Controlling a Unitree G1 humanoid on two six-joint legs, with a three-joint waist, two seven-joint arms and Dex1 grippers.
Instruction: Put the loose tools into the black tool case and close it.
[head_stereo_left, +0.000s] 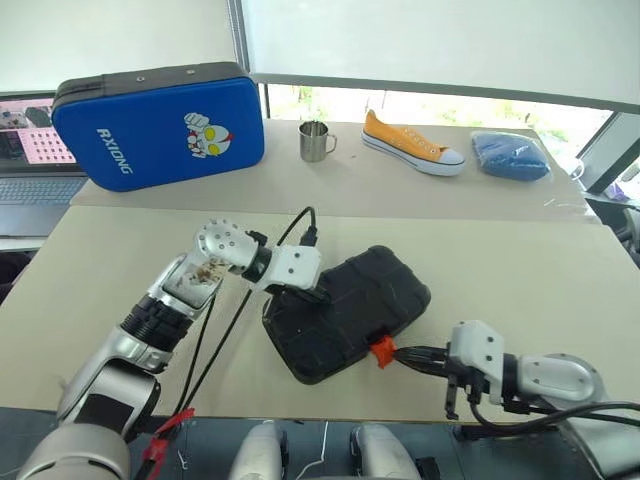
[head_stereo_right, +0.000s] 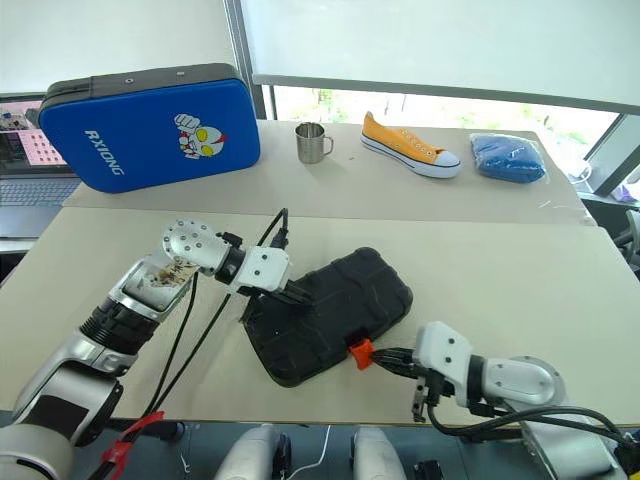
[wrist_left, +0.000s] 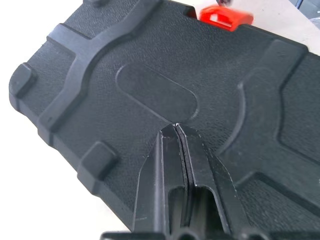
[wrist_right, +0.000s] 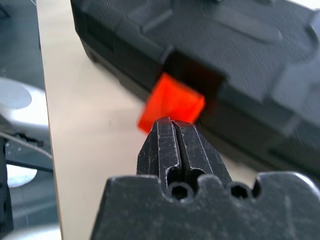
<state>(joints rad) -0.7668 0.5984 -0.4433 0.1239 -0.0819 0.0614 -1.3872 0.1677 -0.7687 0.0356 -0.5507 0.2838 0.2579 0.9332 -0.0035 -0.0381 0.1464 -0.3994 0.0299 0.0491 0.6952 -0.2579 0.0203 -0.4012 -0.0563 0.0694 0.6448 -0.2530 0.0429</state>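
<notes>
At the near edge of the desk (head_stereo_left: 560, 290) the right end effector (head_stereo_left: 403, 354) lies low, its two black fingers pressed together with nothing between them, their tips right at the orange latch (head_stereo_left: 381, 351) on the near right edge of the black tool case (head_stereo_left: 350, 310). The latch looks flipped outward, so it is probably not yet snapped home.

The case lies shut and flat, slanted across the middle of the desk. It is a stiff, textured plastic shell, likely fairly heavy if the tools are inside, and unlikely to flex or slip under a push. Its ribbed lid gives a good place to press down; the latch is the small part to push, and it needs a squarely aimed tip.

The left end effector (head_stereo_left: 318, 294) has its tips at the lid near the case's middle, fingers also pressed together and holding nothing.

Farther back stand a blue case (head_stereo_left: 160, 125), a metal mug (head_stereo_left: 316, 141), a yellow sneaker (head_stereo_left: 412, 144) and a blue cloth (head_stereo_left: 510, 155).
</notes>
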